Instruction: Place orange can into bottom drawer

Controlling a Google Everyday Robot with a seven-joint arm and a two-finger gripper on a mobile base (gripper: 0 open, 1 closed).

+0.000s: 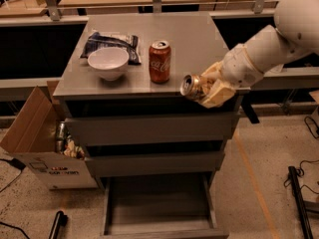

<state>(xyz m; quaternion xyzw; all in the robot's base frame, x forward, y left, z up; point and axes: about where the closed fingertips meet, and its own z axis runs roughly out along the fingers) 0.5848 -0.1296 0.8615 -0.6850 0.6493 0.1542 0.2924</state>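
The orange can (193, 86), golden-orange with a silver top, lies on its side in my gripper (208, 88), its top facing left. The cream-coloured fingers are shut around it. I hold it at the front right edge of the grey cabinet top (189, 39), just past the front lip. The bottom drawer (158, 208) is pulled open below, a shallow grey box with nothing in it. The two upper drawers are closed.
A red Coca-Cola can (159, 61) stands upright on the cabinet top left of my gripper. A white bowl (107, 62) and a dark snack bag (109, 43) sit further left. An open cardboard box (40, 138) stands on the floor at the left.
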